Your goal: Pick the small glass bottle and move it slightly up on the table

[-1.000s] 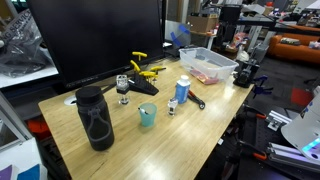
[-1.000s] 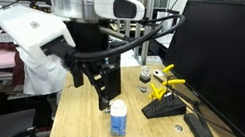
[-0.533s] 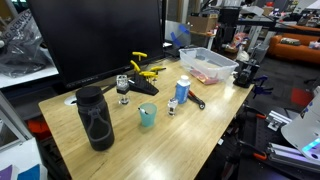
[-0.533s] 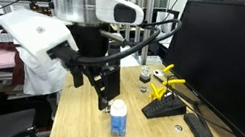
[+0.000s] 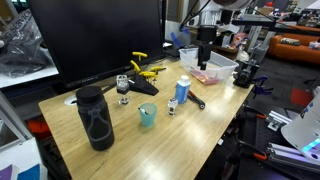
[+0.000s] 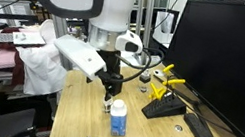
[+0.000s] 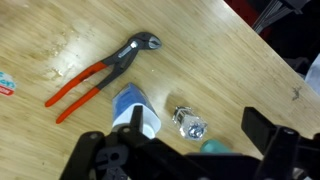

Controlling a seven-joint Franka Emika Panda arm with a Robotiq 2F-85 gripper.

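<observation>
The small glass bottle (image 5: 172, 107) is tiny and clear. It stands on the wooden table (image 5: 200, 132) just in front of the taller blue bottle with a white cap (image 5: 182, 90). In the wrist view the small bottle (image 7: 187, 124) lies between my spread fingers, beside the blue bottle (image 7: 133, 108). My gripper (image 7: 196, 128) is open and empty, and hangs well above the table in both exterior views (image 5: 205, 60) (image 6: 108, 90). In the view from behind the arm I can make the small bottle out.
Red-handled pliers (image 7: 100, 72) lie beside the blue bottle. A teal cup (image 5: 147, 115), a tall black bottle (image 5: 95, 118), a stemmed glass (image 5: 123, 88), yellow-and-black tools (image 5: 145, 72) and a clear bin (image 5: 208, 65) stand around. A large monitor (image 5: 95, 40) backs the table.
The arm has swung further out over the table. The gripper has come into view above the clear bin and the bottles. Nothing on the table has moved.
</observation>
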